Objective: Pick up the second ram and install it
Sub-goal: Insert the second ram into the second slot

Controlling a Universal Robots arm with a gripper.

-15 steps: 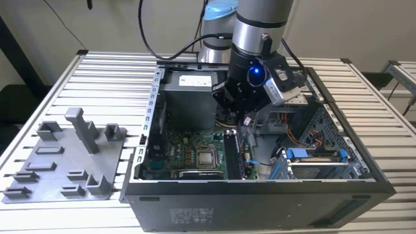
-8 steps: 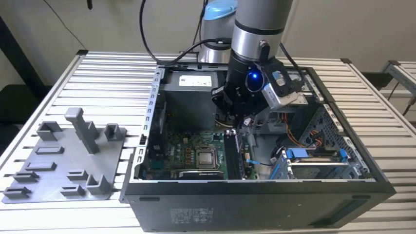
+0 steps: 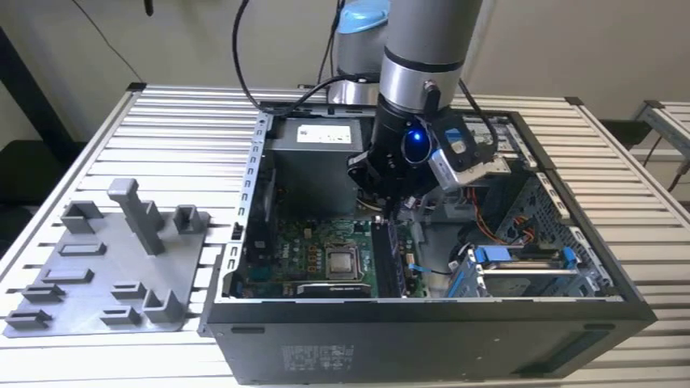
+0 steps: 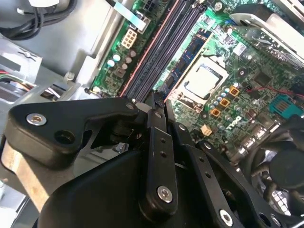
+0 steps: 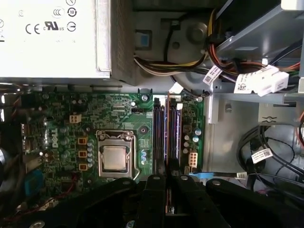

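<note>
The second ram [image 5: 167, 137] shows edge-on in the first wrist view, a thin dark stick running out from between my fingers. It hangs in line with the long memory slots [image 5: 159, 137] of the green motherboard [image 5: 61, 118]. My gripper [image 5: 167, 183] is shut on its middle. In the exterior view the ram [image 3: 386, 255] stands on edge inside the open computer case, right of the silver chip [image 3: 342, 261], with the gripper [image 3: 390, 208] directly above it. The second wrist view has the closed gripper [image 4: 156, 107] over the slots [image 4: 161, 47]. Whether the stick touches a slot I cannot tell.
A grey power supply [image 3: 313, 133] fills the case's far end, and bundled cables [image 5: 266, 156] and a blue-tabbed drive cage [image 3: 528, 271] crowd the exterior view's right. A grey plastic tray [image 3: 108, 275] with upright posts lies on the slatted table outside the case.
</note>
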